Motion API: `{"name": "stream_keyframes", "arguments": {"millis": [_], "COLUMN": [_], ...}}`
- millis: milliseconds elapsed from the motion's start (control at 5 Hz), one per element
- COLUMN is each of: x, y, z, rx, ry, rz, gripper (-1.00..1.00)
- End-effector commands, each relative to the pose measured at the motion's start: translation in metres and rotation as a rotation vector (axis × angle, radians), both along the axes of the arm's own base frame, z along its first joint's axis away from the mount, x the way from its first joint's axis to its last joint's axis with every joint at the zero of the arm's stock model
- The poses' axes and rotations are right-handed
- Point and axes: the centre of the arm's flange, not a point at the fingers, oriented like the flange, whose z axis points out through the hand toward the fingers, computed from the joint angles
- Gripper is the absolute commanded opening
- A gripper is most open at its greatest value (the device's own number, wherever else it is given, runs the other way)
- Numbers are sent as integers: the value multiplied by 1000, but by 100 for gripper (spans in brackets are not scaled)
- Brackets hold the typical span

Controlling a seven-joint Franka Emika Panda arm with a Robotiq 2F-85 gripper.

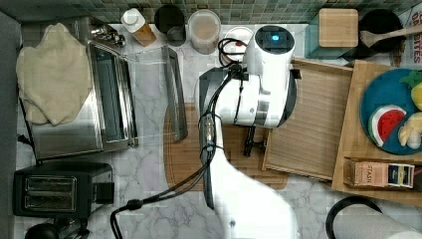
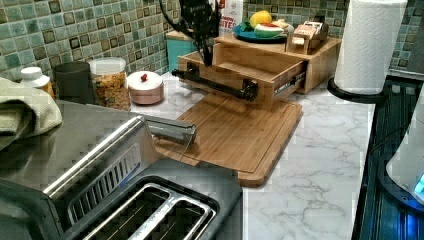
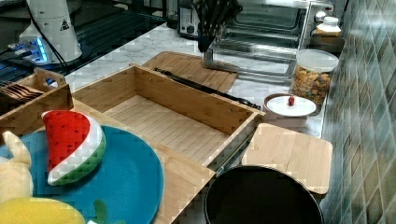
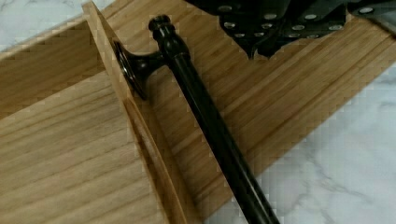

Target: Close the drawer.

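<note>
The drawer [image 3: 163,119] is a shallow rectangular tray of pale bamboo with fine straight grain and thin raised walls. It stands pulled well out of its wooden stand [image 2: 320,55], its front hanging over the browner cutting board [image 2: 235,135] on the marble worktop [image 2: 320,165]. Across the front panel runs a dark bar handle [image 4: 205,121] on round mounts with a turned knob at its end.

In the left view the tool [image 2: 206,52] hangs at about 10 o'clock from the drawer's middle, just above the handle's far end; I cannot tell whether its fingers are spread or pressed together, as it shows as a dark blur. In the top view the arm's white body [image 1: 261,84] covers the drawer's front edge and most of the handle. Beyond, the stand's top carries a blue plate [image 3: 126,177] with a toy watermelon slice [image 3: 70,144].
</note>
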Motion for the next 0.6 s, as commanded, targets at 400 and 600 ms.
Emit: {"name": "stream_keyframes", "arguments": {"millis": [400,600], "x": [7,16], "y": [36,20], "z": [54,38], "rx": [-46,-12], "ry": [-341,-332], "rz": [135,242], "gripper": [-100,-100]}}
